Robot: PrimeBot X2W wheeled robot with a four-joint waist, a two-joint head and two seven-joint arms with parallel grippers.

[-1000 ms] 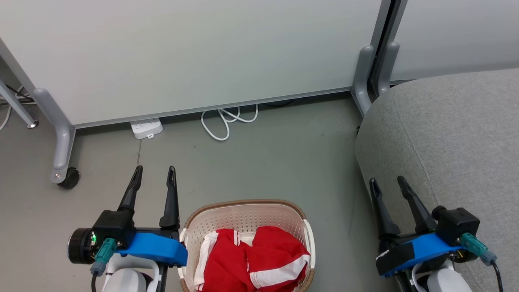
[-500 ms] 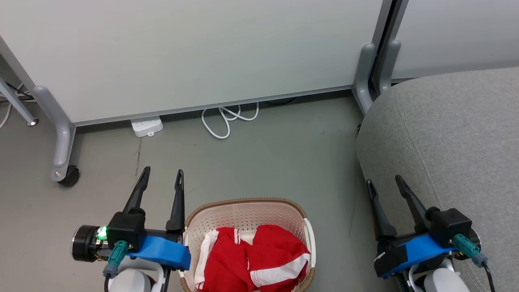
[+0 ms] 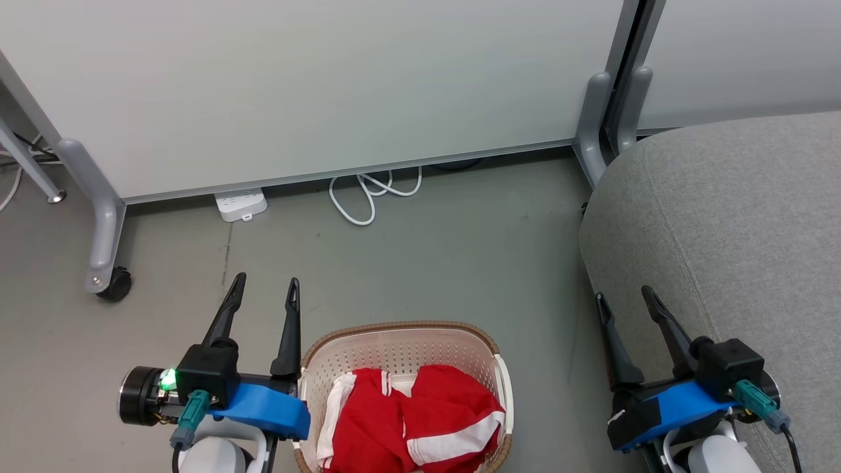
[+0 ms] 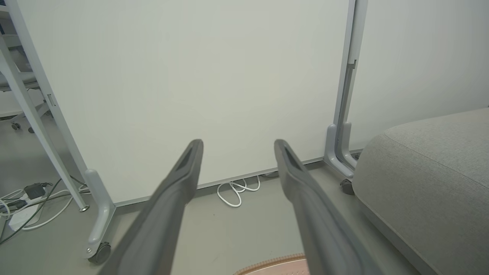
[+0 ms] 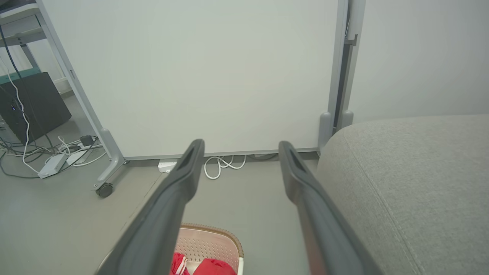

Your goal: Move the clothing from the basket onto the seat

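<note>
Open floor (image 3: 539, 368) between basket (image 3: 394, 351) and seat (image 3: 736, 217)

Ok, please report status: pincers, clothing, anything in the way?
Left pincer open, empty, beside basket. Right pincer open, empty, at seat edge. Clothing lies in basket. White cable near panel, off the path.

Left gripper (image 3: 267, 280), right gripper (image 3: 623, 293): long dark tapered fingers (image 3: 289, 328), blue mounts (image 3: 266, 407), teal cable plugs (image 3: 195, 402) behind; a green light (image 3: 168, 379) glows on the left.

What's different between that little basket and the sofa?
The basket is small, cream plastic full of holes; the sofa is large, grey woven fabric. The basket holds red clothing; the sofa's visible part has none. Both have rounded shapes and stand on the floor.
</note>
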